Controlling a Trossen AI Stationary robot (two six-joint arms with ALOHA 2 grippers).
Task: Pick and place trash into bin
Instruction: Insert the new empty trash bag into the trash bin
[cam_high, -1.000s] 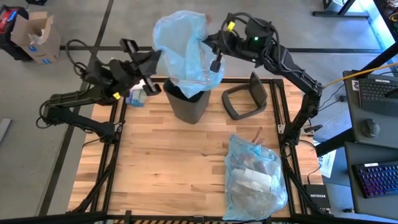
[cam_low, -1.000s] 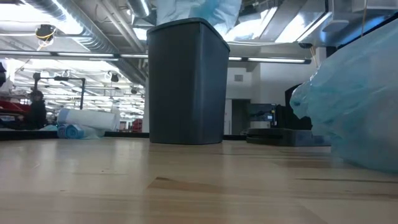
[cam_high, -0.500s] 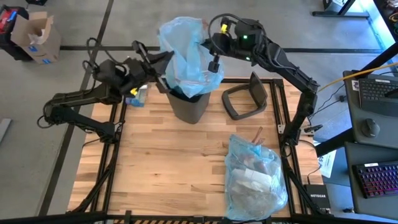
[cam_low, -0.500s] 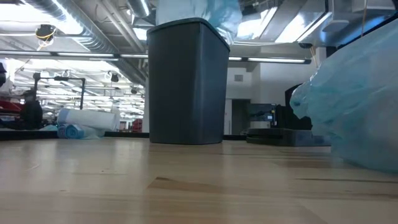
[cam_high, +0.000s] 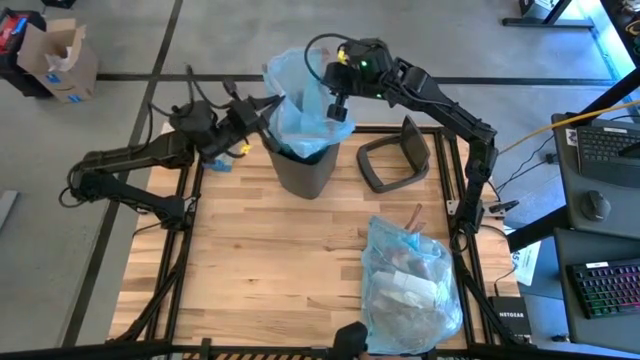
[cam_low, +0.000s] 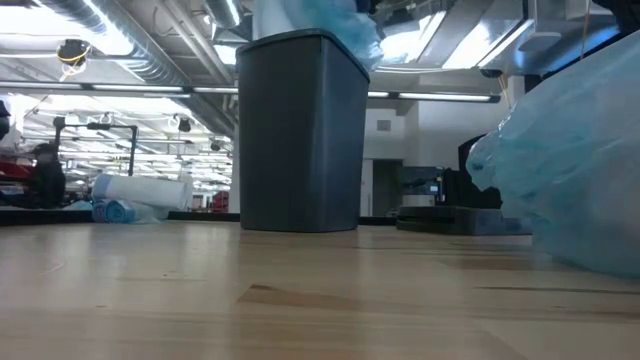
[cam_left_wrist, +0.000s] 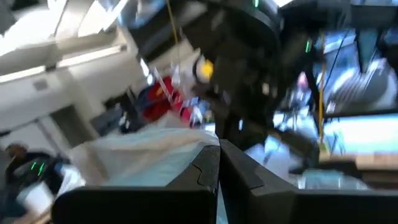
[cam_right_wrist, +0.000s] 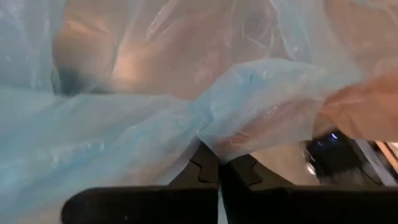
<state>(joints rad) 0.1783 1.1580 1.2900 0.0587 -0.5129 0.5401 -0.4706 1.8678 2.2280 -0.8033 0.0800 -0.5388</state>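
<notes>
Both arms have their fingers (cam_high: 262, 112) clamped on the blue liner (cam_high: 305, 100) over the bin (cam_high: 300, 170), so one hard tug could rip it or tip the bin.

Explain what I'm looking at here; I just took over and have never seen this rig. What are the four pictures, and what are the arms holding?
Two dark robot arms work at a wooden table. One picture looks down from overhead, one looks level across the tabletop, and two come from cameras on the wrists. At the far edge stands a grey bin. Both the left gripper and the right gripper are shut on its light blue liner bag, holding it over the rim. The bin's lid lies beside it. Nearer the camera lies a filled blue bag of trash.
</notes>
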